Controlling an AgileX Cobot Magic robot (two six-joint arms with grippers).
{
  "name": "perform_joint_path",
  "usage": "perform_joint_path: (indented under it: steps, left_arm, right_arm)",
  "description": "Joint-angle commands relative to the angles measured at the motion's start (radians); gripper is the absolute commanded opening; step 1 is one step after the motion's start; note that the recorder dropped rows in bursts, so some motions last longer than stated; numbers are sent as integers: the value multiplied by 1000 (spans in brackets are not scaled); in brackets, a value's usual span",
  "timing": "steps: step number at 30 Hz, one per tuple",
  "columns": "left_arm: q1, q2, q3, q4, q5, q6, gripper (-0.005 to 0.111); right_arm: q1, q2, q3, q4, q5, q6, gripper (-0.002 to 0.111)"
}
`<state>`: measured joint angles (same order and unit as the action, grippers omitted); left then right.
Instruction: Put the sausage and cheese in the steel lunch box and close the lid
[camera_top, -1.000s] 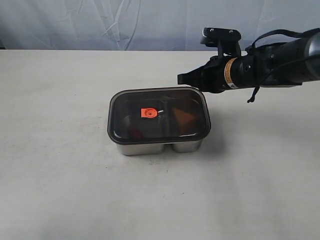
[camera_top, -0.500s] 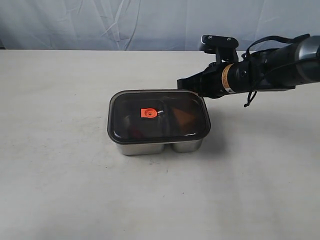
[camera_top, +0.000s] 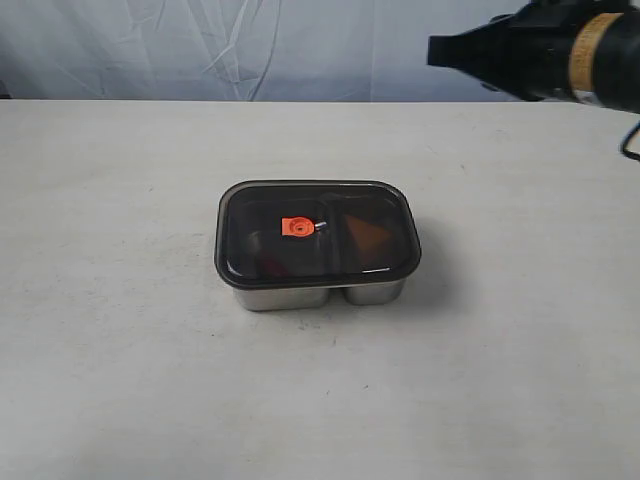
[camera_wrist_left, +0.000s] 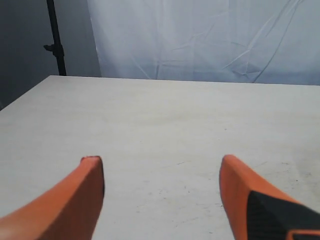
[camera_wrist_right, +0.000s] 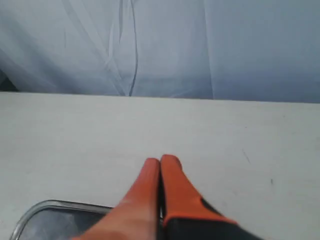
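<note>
The steel lunch box sits on the counter below the right jaws and well apart from them, off toward the side they point to. The right arm hangs high above the counter's far edge. Its orange fingertips are pressed flat together with nothing between them. In the right wrist view one rounded corner of the lid shows just under those tips. The box's long axis appears to run roughly along the line the right jaws point, so any downward press would meet the lid's broad face.

The left jaws stand wide and empty. Their two orange fingers frame only bare counter, and the box is nowhere between or ahead of them. The right arm is therefore probably the nearer one.

The lid lies level over the box's rim on every visible side, and it looks seated. It is a dark, smoky, see-through sheet with rounded corners and a small orange valve at its middle. Through it the cheese shows as a dull orange-yellow wedge in the compartment nearer the right jaws. The sausage is a dim red shape in the farther one. The box walls are bright polished steel, and the counter is matte, pale and faintly scuffed.
</note>
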<state>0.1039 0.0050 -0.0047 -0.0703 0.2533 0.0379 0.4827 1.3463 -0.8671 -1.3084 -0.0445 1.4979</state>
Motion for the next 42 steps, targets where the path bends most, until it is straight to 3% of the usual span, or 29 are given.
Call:
perform_joint_path:
  steps: [1,5,10,24,28,33,36,42]
  left_arm:
    - [3,-5,5,9,-29,-6,63]
    - [3,-5,5,14,-29,-6,63]
    - [3,-5,5,14,-29,-6,63]
    - [3,-5,5,14,-29,-6,63]
    - [3,-5,5,14,-29,-6,63]
    - [3,-5,5,14,-29,-6,63]
    - [3,-5,5,15,-29,-6,63]
    - [3,-5,5,22,-29,-6,63]
  right_arm:
    - [-4,-357,178,13,44,2,-1]
    - [-4,-732,364,37,25,4,-1]
    - [-4,-999,435,89,11,22,-1]
    - [-7,-1290,444,166,7,50,-1]
    - [-117,-1331,506,295,-17,58,-1]
    - [-382,-1346,653,376,-168,228,-1]
    - [-442,-1346,705,330,-323,294,-1]
    - [-448,-1346,744,218,-336,483,-1]
